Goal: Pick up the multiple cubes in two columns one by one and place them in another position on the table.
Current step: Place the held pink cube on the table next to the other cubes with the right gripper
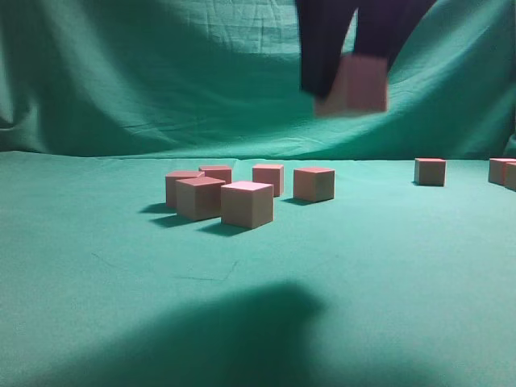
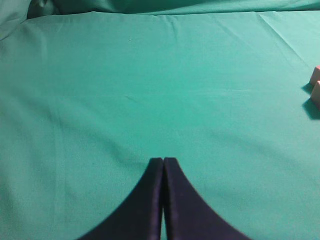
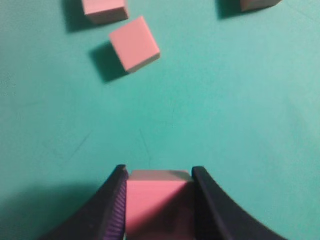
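A cube [image 3: 159, 202] is clamped in the right claw [image 3: 159, 200] high above the counter [image 1: 97, 266]. Six cubes [image 1: 247, 203] are clustered mid-counter; three others [image 1: 430, 171] are seen toward its right edge. The left claw [image 2: 163, 162] is pressed together, empty.

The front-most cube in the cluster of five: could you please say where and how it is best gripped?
Grip the front-most cube from above, jaws closing on two opposite vertical faces. Its top is flat and unobstructed, but it sits turned on the table, so rotate to match.
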